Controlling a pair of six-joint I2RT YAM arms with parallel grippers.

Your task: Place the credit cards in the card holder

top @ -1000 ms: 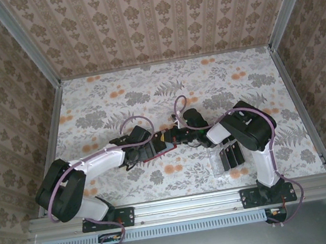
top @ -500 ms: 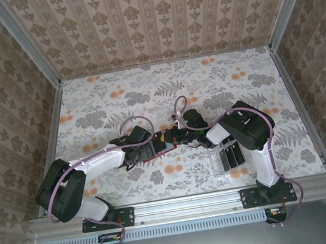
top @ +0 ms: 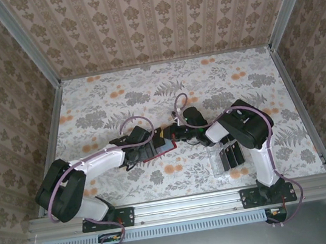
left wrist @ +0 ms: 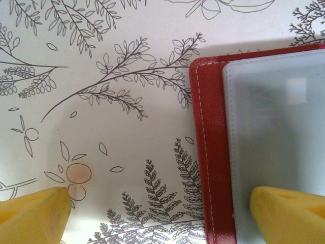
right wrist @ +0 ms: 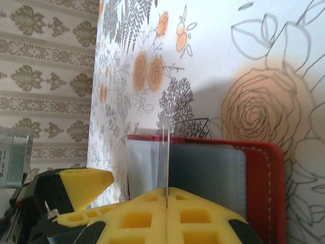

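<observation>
The right pincer (right wrist: 166, 195) is pressed together on a credit card (right wrist: 166, 152), seen edge-on as a thin blade past the tips. I judge it light, stiff and slick: best pinched flat across one short end, leaving the far end free to slide in. Just beyond it lies the open red card holder (right wrist: 264, 173), soft leather likely to skate if pushed. Opposite, the left pincer (left wrist: 160, 217) is spread, one finger (left wrist: 287, 213) over the holder's clear pocket (left wrist: 274, 117); whether it presses I cannot tell. Both forearms reach low and inward. More credit cards (top: 230, 154) stand in a clear tray (top: 218, 169) behind the right pincer.
</observation>
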